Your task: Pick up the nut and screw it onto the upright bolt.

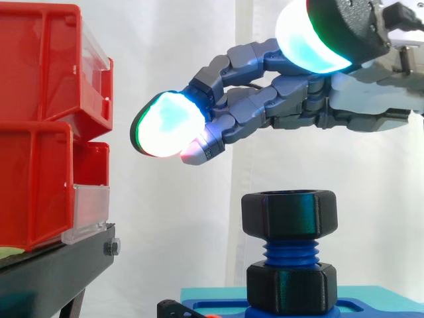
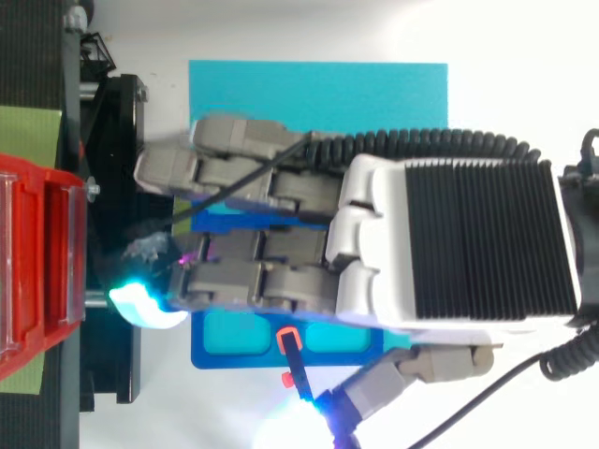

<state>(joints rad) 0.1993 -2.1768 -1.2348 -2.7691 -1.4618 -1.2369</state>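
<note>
Overhead, the hand (image 1: 344,99) hangs, fingers (image 1: 248,56) relaxed and empty, above one bolt (image 1: 289,250) carrying two nuts (image 1: 289,213) (image 1: 291,287).

Cyan mat (image 2: 374,94) carries blue fixture plate (image 1: 218,307); black stand (image 1: 59,271) beside it carries red bins (image 1: 40,66).

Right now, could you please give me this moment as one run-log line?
nut: atop blue bolt | hand: open, above nut, apart | fingers: holding nothing
</note>
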